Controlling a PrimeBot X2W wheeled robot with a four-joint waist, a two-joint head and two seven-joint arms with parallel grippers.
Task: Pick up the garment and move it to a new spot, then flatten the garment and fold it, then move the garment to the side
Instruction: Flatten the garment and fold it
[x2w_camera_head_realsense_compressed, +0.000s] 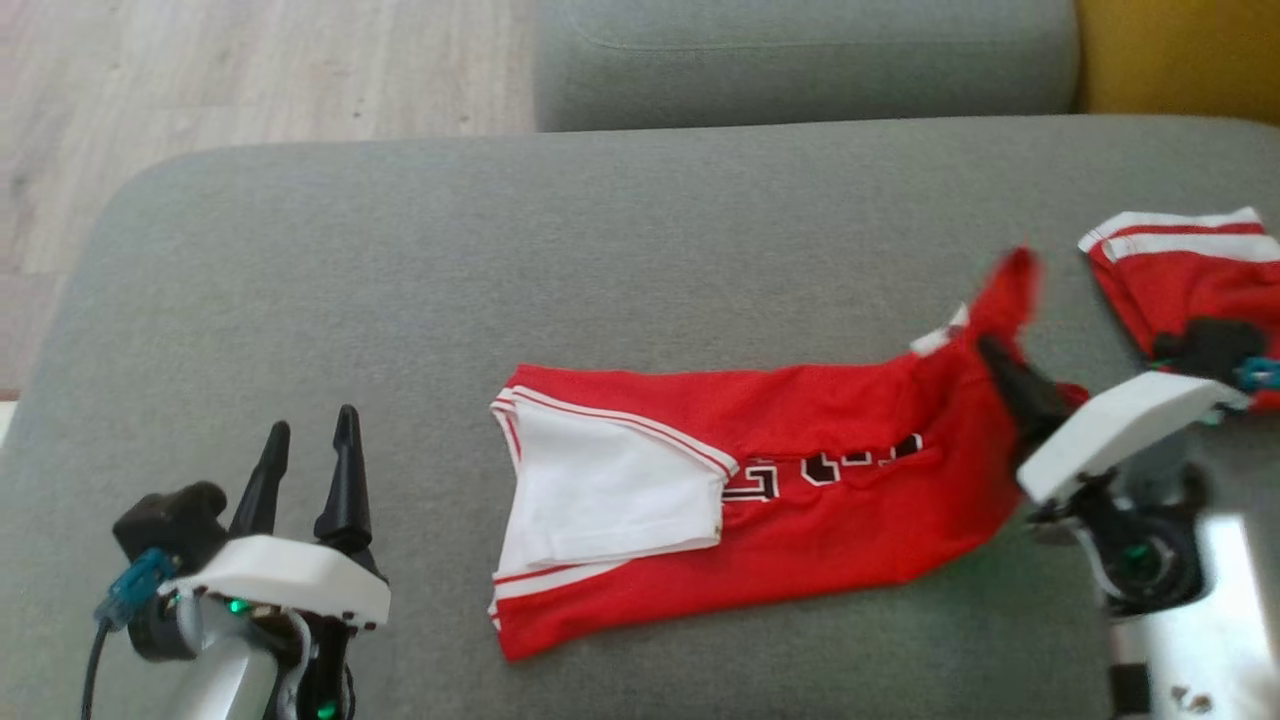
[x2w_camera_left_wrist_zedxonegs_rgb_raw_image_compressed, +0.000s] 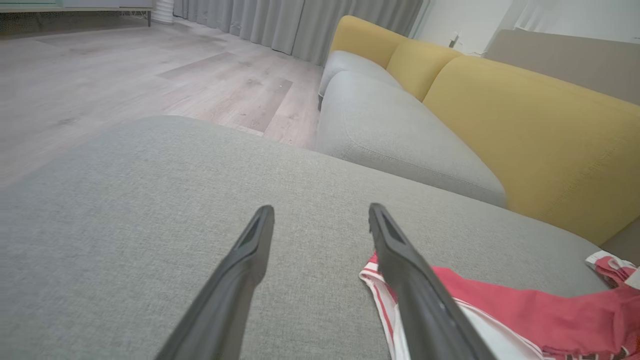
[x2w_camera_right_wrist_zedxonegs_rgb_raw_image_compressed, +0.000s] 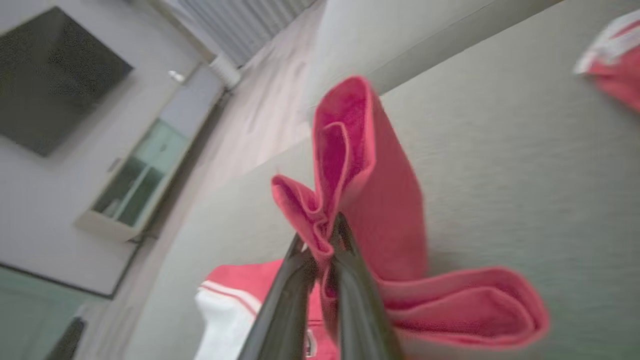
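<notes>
In the head view, a red garment (x2w_camera_head_realsense_compressed: 800, 470) with white trim and black-and-white lettering is seen lying lengthwise on the grey cushion (x2w_camera_head_realsense_compressed: 600, 250), its white-panelled end turned toward the left. Its right end is raised off the cushion and is pinched between the closed fingers of the right gripper (x2w_camera_head_realsense_compressed: 990, 350). The left gripper (x2w_camera_head_realsense_compressed: 312, 420) is held over bare cushion at the lower left, well apart from the garment, with its fingers spread and nothing between them. A second red-and-white garment (x2w_camera_head_realsense_compressed: 1170, 270) is seen folded near the cushion's right edge.

In the left wrist view, the left gripper (x2w_camera_left_wrist_zedxonegs_rgb_raw_image_compressed: 320, 209) is shown with its jaws wide apart above the cushion (x2w_camera_left_wrist_zedxonegs_rgb_raw_image_compressed: 150, 225). The striped edge of the garment (x2w_camera_left_wrist_zedxonegs_rgb_raw_image_compressed: 525, 310) is partly covered by the right-hand finger. A sofa with a yellow backrest (x2w_camera_left_wrist_zedxonegs_rgb_raw_image_compressed: 540, 135) is seen beyond.

In the right wrist view, the right gripper (x2w_camera_right_wrist_zedxonegs_rgb_raw_image_compressed: 322, 235) is shown clamped on a bunched fold of the garment (x2w_camera_right_wrist_zedxonegs_rgb_raw_image_compressed: 380, 210), which is drawn up above the cushion (x2w_camera_right_wrist_zedxonegs_rgb_raw_image_compressed: 525, 175). The picture is blurred.
</notes>
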